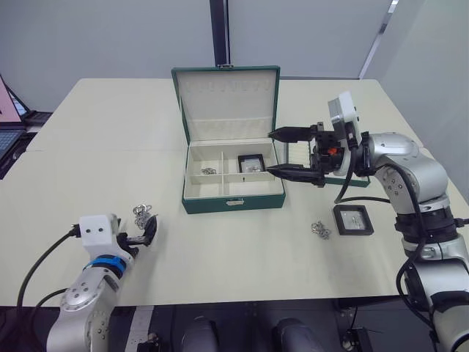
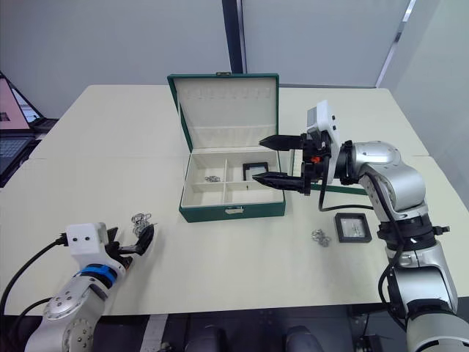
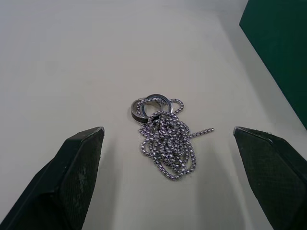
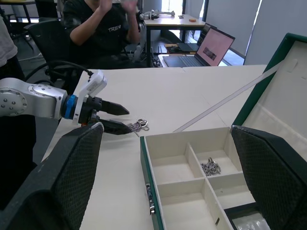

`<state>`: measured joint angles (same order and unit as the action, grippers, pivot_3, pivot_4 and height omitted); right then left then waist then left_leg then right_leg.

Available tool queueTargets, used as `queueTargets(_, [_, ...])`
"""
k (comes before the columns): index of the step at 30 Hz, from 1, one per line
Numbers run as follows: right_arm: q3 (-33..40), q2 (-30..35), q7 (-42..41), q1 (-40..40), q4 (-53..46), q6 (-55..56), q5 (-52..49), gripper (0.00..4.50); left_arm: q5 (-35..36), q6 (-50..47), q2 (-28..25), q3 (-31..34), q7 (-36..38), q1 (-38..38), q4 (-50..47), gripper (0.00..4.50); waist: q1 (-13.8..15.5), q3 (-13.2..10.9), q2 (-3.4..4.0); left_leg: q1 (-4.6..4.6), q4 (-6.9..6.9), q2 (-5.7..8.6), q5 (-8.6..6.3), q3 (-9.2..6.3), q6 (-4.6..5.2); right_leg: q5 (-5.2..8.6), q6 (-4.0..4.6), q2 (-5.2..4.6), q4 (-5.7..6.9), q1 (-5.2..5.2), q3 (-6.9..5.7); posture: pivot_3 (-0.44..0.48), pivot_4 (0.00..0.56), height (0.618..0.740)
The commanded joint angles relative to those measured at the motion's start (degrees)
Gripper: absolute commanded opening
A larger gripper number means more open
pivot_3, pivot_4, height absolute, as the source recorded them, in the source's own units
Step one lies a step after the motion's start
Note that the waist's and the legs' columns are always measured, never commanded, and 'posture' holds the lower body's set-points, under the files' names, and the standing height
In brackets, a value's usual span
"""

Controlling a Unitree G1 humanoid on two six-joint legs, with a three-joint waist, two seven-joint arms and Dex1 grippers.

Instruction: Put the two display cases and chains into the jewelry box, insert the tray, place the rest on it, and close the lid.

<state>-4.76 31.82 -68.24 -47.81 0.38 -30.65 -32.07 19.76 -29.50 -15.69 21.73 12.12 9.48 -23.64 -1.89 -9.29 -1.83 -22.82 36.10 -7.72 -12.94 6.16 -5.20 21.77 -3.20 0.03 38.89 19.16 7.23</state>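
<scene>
The dark green jewelry box [image 1: 233,203] stands open at mid-table, its lid [image 1: 227,103] upright behind it. One display case [image 1: 251,163] lies in the box's rear right compartment, and a chain [image 1: 209,171] lies in a left one. The second display case [image 1: 352,219] rests on the table right of the box, with a chain [image 1: 320,230] beside it. My right gripper [image 1: 269,152] hovers open and empty over the box's right side. My left gripper [image 1: 146,235] is open near the front left, pointing at a third chain [image 3: 165,136] lying between its fingers. The tray [image 2: 344,189] is mostly hidden behind my right arm.
A laptop [image 1: 9,117] sits at the far left, off the table. In the right wrist view, a person [image 4: 100,28] sits just beyond the table. Bare tabletop stretches in front of the box and to its left.
</scene>
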Motion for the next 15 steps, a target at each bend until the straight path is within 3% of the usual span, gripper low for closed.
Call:
queueTargets(1, [0.7,-0.1,-0.2,-1.0,-1.4,0.5,-0.1,4.50,-1.5,1.4,0.7,-0.6,-2.0,-0.3,-0.8,4.48,0.0,0.0,0.00,0.00,0.00,0.00,0.00,0.00,0.00,0.00,0.00,0.00,0.00,0.00,0.00,0.000,0.150,0.740])
queueTargets(15, [0.7,-0.7,0.3,-0.5,-4.7,-2.0,-1.2,4.50,-5.4,-3.1,2.7,-5.9,-8.1,-5.5,2.3,4.48,0.0,0.0,0.01,0.00,0.00,0.00,0.00,0.00,0.00,0.00,0.00,0.00,0.00,0.00,0.01,0.000,0.150,0.740])
